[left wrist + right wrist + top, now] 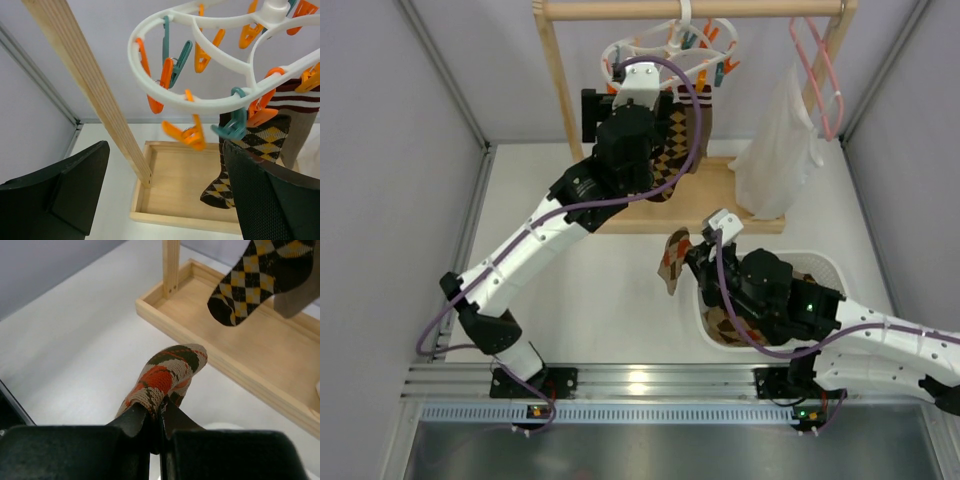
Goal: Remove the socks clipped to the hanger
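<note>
The white ring hanger [665, 48] hangs from the rack's top bar, with orange and teal clips; it fills the top of the left wrist view [200, 105]. A dark and yellow argyle sock [262, 142] and a plain brown sock with a striped cuff [300, 125] hang clipped to it. The argyle sock also shows in the top view [678, 140] and the right wrist view [260, 275]. My left gripper [165, 195] is open just below the ring, its right finger beside the argyle sock. My right gripper [159, 412] is shut on an orange and tan argyle sock [170, 372], held above the table [673, 262].
The wooden rack has a tray base [720, 205] and an upright post [95, 95] close to my left gripper. A white garment [780, 150] hangs on a pink wire hanger [817, 70] at the right. A white basket [800, 258] under my right arm holds socks [725, 328].
</note>
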You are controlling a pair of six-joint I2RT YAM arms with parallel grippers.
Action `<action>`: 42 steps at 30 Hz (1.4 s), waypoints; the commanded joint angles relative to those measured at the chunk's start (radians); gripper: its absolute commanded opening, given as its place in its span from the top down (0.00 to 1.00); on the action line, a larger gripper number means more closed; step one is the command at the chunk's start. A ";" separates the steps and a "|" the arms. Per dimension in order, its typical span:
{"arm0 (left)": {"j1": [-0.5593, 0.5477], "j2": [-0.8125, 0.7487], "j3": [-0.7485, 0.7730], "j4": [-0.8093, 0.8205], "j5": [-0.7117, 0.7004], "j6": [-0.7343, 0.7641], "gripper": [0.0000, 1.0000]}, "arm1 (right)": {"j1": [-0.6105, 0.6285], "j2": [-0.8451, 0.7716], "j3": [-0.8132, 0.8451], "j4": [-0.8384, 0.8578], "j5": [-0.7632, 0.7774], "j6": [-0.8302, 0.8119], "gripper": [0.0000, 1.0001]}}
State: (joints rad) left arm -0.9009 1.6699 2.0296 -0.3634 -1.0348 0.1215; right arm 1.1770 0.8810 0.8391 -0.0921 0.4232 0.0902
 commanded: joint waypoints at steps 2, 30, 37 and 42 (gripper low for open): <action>-0.018 -0.149 -0.113 0.021 0.035 -0.097 0.02 | 0.009 -0.053 0.070 -0.240 0.121 0.088 1.00; -0.032 -0.792 -0.847 -0.284 0.344 -0.525 0.02 | -0.494 -0.130 0.137 -0.810 0.222 0.421 1.00; -0.032 -0.861 -0.847 -0.348 0.403 -0.507 0.02 | -0.520 -0.105 -0.232 -0.450 -0.127 0.551 1.00; -0.032 -0.897 -0.867 -0.365 0.441 -0.499 0.02 | -0.520 -0.057 -0.414 -0.238 -0.178 0.649 0.99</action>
State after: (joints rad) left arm -0.9302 0.7929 1.1763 -0.7116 -0.6323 -0.3832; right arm 0.6689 0.8032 0.4675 -0.5697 0.3393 0.6445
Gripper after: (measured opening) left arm 0.984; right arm 0.011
